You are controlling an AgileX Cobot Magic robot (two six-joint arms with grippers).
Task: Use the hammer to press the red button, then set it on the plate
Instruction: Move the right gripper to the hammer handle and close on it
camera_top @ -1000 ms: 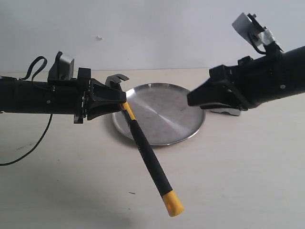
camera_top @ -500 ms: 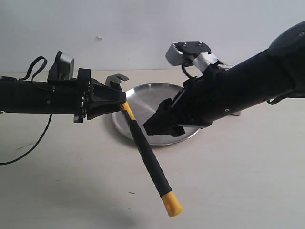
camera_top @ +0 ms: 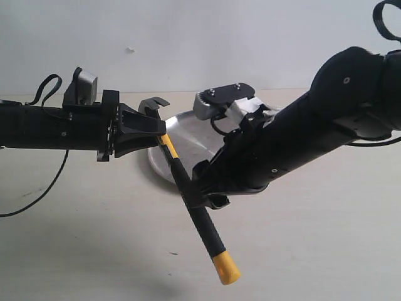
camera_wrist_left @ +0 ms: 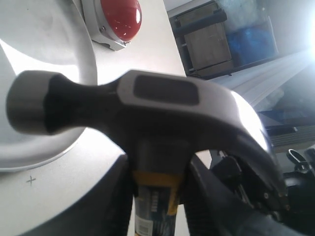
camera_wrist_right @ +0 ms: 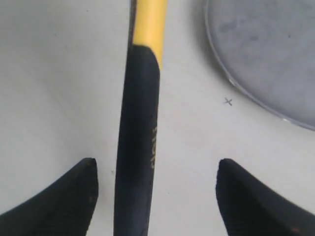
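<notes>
The hammer (camera_top: 188, 194) hangs slanted over the table, dark head up and yellow end (camera_top: 226, 268) low at the front. My left gripper (camera_top: 161, 133) is shut on its neck just under the head (camera_wrist_left: 147, 103). My right gripper (camera_top: 203, 194) has reached across and straddles the black handle (camera_wrist_right: 138, 147) at mid-length, open, with both fingers (camera_wrist_right: 64, 196) clear of it. The silver plate (camera_top: 191, 135) lies behind the hammer. The red button (camera_wrist_left: 122, 14) sits just past the plate's rim (camera_wrist_left: 74, 29); in the exterior view my right arm hides it.
A black cable (camera_top: 44, 188) trails on the table under my left arm. My right arm (camera_top: 313, 132) crosses over most of the plate. A small cross mark (camera_wrist_right: 228, 102) is on the table beside the plate's edge (camera_wrist_right: 231, 78).
My right arm has swung left across the plate and down to the hammer handle, its jaws opening wider on the way. The left gripper and the hammer have stayed put.
</notes>
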